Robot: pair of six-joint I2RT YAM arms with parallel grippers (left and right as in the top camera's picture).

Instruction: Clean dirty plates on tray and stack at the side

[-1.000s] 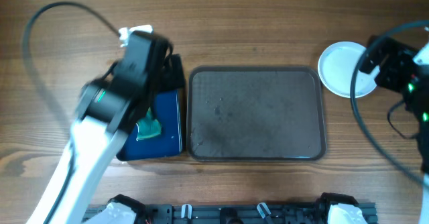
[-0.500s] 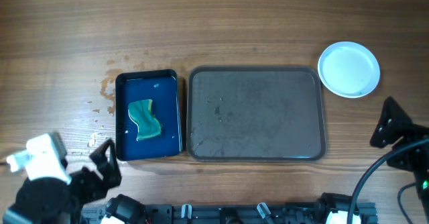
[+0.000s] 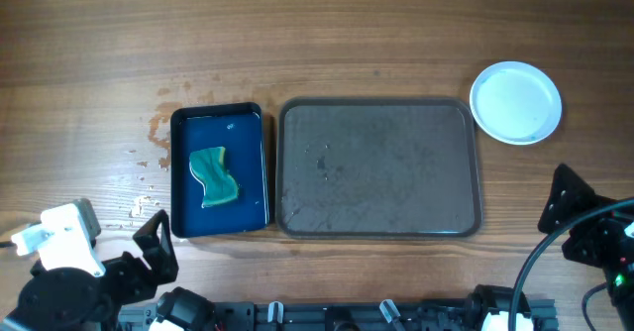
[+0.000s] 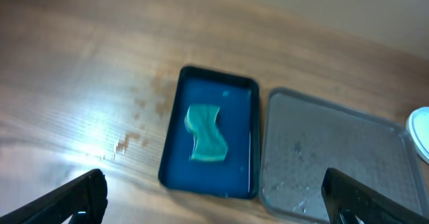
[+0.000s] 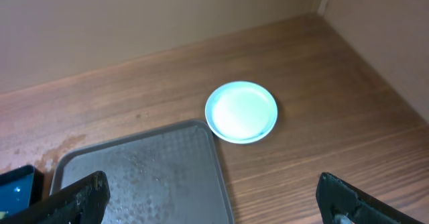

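Tray (image 3: 376, 167) sits mid-surface, a bit closer to the near edge, long side running left-right, with faint specks and smears on its left half. White plate (image 3: 515, 103) is on the bare surface, off the tray, just beside the tray's far right corner and toward the right edge of the surface. It looks clean from above, and I can't tell whether more plates lie under it. Small dark blue tray (image 3: 253, 143) is just beside the big tray's left edge, parallel to it, with a thin gap between them. Green wavy sponge (image 3: 215, 177) lies flat inside the blue tray, about centre. Brownish stains and shiny drops of liquid are scattered on the surface left of the blue tray. Left pincer (image 4: 213, 184) is at the near left corner of the surface, jaws spread wide, nothing between them, and its camera looks down over the blue tray. Right pincer (image 5: 211, 184) is near the near right corner, also spread wide and holding nothing, well apart from the plate, which shows centre-frame in its wrist view. Both arms are off the trays.
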